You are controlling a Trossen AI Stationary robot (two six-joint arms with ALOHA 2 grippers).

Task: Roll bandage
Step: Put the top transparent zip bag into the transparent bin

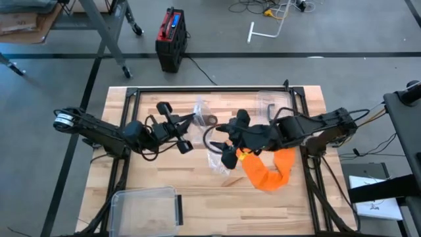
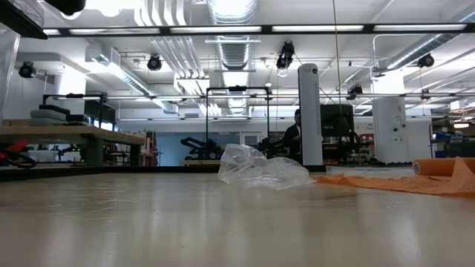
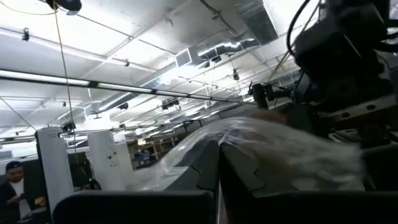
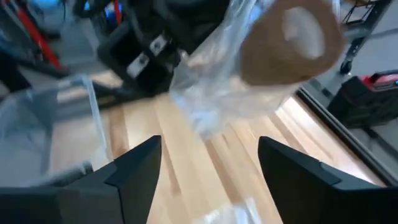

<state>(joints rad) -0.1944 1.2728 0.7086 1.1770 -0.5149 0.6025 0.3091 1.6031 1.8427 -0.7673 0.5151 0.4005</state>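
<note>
From above I see the wooden table (image 1: 164,174) filling the middle of the frame, and both arms reaching toward its centre. At the right of centre lies the orange bandage (image 1: 271,170), a strip that is only partly rolled; in the low view its rolled end lies on the loose part at the right edge.

The left gripper (image 1: 186,125) holds up a clear plastic bag (image 1: 201,110) in the upper middle of the frame, its fingers closed on the plastic (the left wrist view shows the film pinched between them). Inside the bag hangs a brown roll (image 4: 291,38); its hollow core faces the right wrist camera.

The right gripper (image 1: 230,141) stands with its fingers wide apart and holds nothing. The roll is just to the upper left of it in the high view, so I judge this arm is the nearer one to take it out.

A second crumpled plastic wrapper (image 1: 217,162) lies beside the bandage. I can read no label or writing anywhere.
</note>
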